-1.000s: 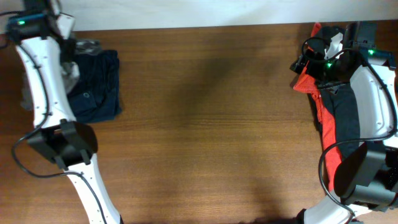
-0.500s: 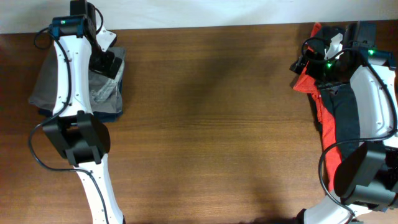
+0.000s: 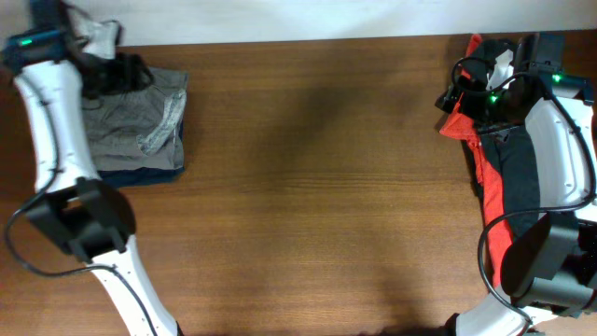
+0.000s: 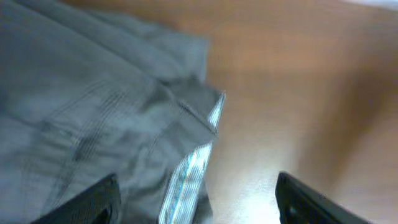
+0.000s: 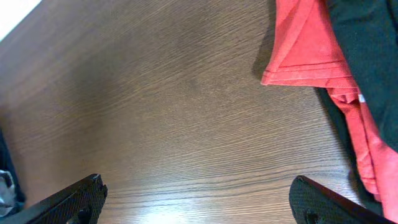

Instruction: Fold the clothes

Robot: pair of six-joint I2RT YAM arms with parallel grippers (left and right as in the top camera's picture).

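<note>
- Grey-khaki trousers (image 3: 131,126) were found folded at ten o'clock, stacked on navy trousers (image 3: 140,171).
- The red garment (image 5: 305,43) and black T-shirt (image 5: 367,37) (heaped at two o'clock) were judged unfolded.
- The left gripper (image 4: 196,202) and right gripper (image 5: 199,196) were spread, empty.

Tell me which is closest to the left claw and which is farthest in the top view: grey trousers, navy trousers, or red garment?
1. Grey trousers, right by the left claw, top left.
2. Navy trousers, peeking out under the grey ones.
3. Red garment, far away on the right side.
</note>
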